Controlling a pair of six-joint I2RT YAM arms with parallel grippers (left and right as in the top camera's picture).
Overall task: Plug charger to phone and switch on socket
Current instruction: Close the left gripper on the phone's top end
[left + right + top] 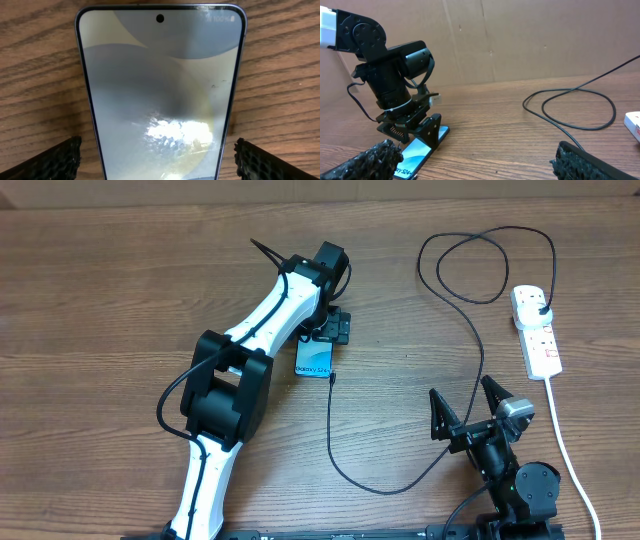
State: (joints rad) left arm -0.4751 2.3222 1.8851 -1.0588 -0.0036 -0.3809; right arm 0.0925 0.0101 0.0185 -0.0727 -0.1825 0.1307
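Note:
The phone [312, 362] lies flat on the wooden table, and its light blue screen [160, 100] fills the left wrist view. My left gripper [328, 330] hangs over its far end, open, with a finger [60, 160] on either side of the phone and a gap to each edge. The charger, a thin black cable [345, 465], has its small tip [331, 377] lying just by the phone's near end. Its plug [540, 308] sits in the socket, a white power strip [537, 340] at the right. My right gripper [470, 412] stands open and empty near the front edge.
The cable makes a wide loop [485, 265] at the back right, between the phone and the strip. A thick white cord [565, 445] runs from the strip towards the front, past my right arm. A cardboard wall [520, 40] stands behind the table.

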